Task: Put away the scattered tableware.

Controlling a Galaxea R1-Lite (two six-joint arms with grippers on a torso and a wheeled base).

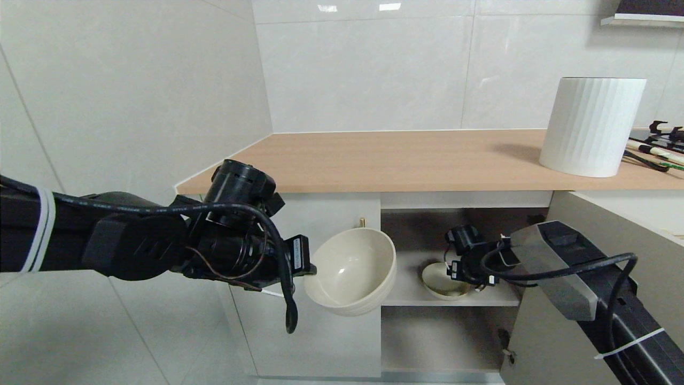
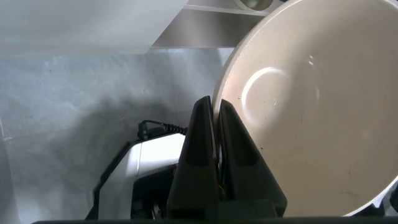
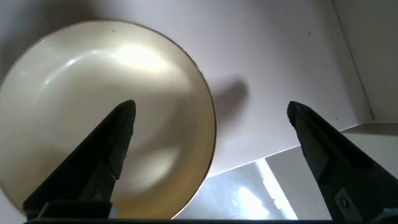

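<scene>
– Where is the bowl found?
– The bowl (image 1: pixel 352 272) is held by its rim in the left tool (image 1: pixel 309 269). It is kept in the air before the closed cabinet door (image 1: pixel 320 342), below the edge of the surface (image 1: pixel 401 160) and just left of the open compartment (image 1: pixel 443 337).

– What is seen inside that compartment?
– A dish (image 1: pixel 439 282) is set on the shelf (image 1: pixel 403 294). The right tool (image 1: pixel 460 280) is placed right by it, with one finger over the dish and the other past its rim. Whether the dish is touched cannot be told.

– And on the surface?
– A container (image 1: pixel 592 125) is stood near the right end, and utensils (image 1: pixel 654 148) are laid just to its right.
</scene>
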